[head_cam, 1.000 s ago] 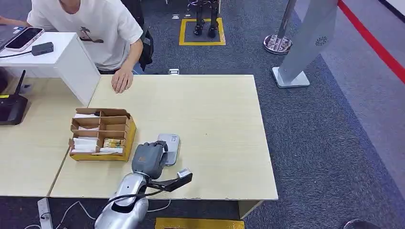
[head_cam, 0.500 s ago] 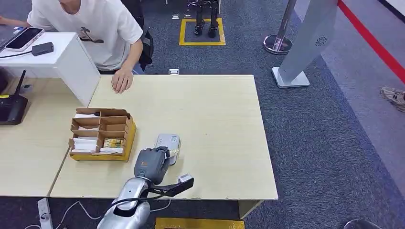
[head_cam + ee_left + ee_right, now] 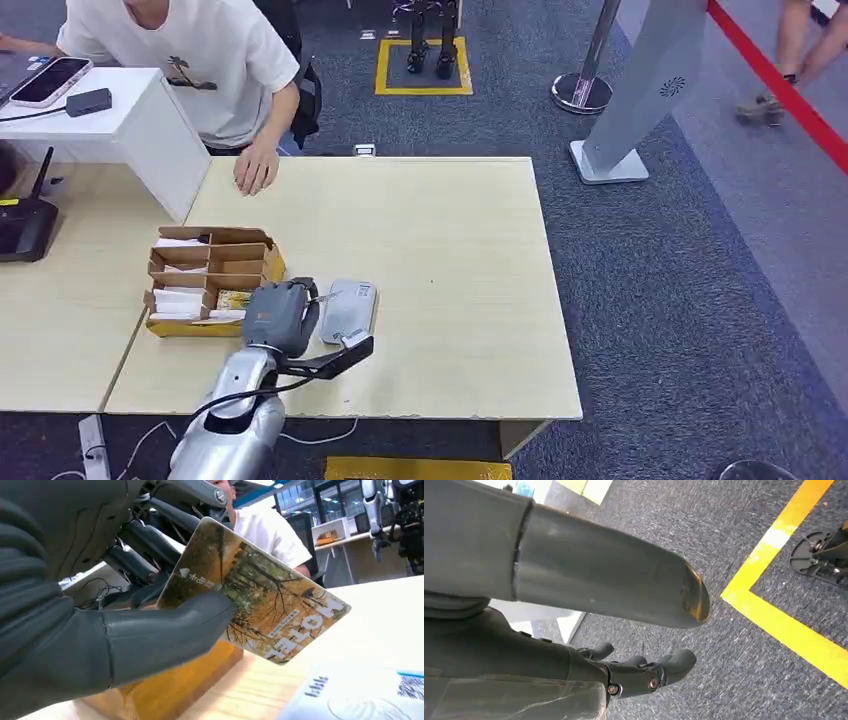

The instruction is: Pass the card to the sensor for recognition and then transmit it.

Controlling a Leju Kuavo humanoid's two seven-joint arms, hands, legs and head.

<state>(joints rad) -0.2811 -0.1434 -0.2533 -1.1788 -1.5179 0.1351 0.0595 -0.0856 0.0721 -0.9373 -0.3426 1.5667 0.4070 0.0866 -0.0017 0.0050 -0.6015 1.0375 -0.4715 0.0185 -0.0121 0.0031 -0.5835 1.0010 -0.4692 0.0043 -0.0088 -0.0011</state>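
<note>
My left hand [image 3: 280,315] pinches a hotel card [image 3: 260,605] printed with autumn trees between its thumb and fingers. In the head view the hand hovers over the table [image 3: 440,230], between the brown cardboard card box [image 3: 212,280] and the flat grey sensor pad [image 3: 348,308]. The left wrist view shows the card tilted above the table beside the box [image 3: 170,690], with the pale sensor [image 3: 360,695] just beyond it. My right hand [image 3: 599,590] hangs over the grey carpet, thumb apart from the fingers, holding nothing.
A person in a white shirt sits at the far left and rests a hand [image 3: 255,168] on the table. A white stand [image 3: 130,120] carries a phone [image 3: 50,80]. A black router [image 3: 25,225] sits at the left. Someone's legs [image 3: 790,60] pass at the top right.
My left hand has moved left and away from the table's front edge with the card, from the sensor's near end to beside the card box. A person has walked into the top right.
</note>
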